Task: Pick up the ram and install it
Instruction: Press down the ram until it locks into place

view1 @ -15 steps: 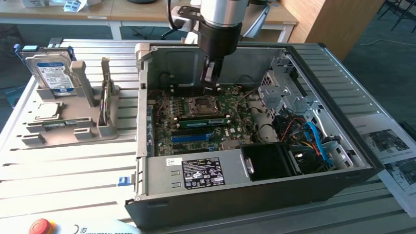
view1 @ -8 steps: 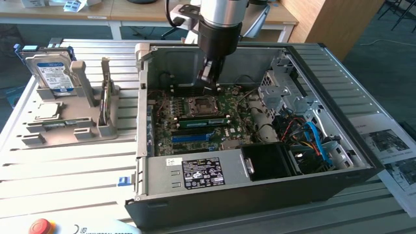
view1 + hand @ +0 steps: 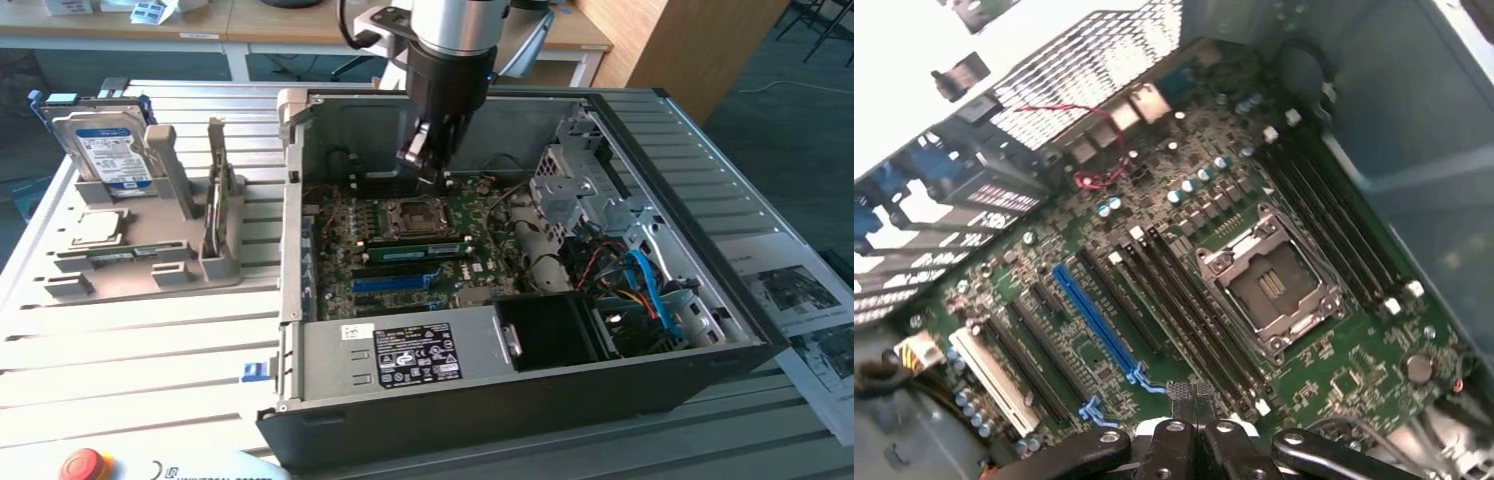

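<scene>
A robot arm's gripper (image 3: 424, 165) hung clenched and empty inside an open computer case (image 3: 721, 290), just above the motherboard (image 3: 1184, 200) near the processor socket (image 3: 1269, 285). The ram (image 3: 416, 252) sat seated in a slot just beyond the socket from the gripper.

Green mobo (image 3: 1184, 250), blue slot (image 3: 1094, 315), grey PSU (image 3: 414, 350).

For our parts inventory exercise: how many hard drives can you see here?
1. The hard drive stands upright in the grey holder at the exterior view's left, outside the computer case. More may be hidden inside the case's drive cage.
</scene>
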{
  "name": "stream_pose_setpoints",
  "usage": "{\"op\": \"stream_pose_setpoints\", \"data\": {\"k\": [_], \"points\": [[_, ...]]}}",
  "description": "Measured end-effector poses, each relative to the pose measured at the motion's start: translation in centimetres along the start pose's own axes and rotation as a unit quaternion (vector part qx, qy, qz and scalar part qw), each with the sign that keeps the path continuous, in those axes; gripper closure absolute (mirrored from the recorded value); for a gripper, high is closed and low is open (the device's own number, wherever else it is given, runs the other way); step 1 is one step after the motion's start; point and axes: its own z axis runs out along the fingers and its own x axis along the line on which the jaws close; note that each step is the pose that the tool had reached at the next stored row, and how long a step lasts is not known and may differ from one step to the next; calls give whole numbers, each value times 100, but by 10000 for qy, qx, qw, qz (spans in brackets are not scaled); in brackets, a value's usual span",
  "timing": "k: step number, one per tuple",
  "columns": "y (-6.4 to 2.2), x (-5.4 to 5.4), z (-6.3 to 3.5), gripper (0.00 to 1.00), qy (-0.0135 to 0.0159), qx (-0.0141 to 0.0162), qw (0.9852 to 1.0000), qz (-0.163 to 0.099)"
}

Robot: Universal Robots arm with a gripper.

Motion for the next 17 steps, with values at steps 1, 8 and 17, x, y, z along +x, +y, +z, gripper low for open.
{"op": "stream_pose_setpoints", "data": {"k": [1, 8, 17], "points": [[0, 0, 0, 90, 0, 2, 10000, 87], [0, 0, 2, 90, -4, 12, 9977, 674], [0, 0, 3, 90, -7, 27, 9894, 1452]]}}
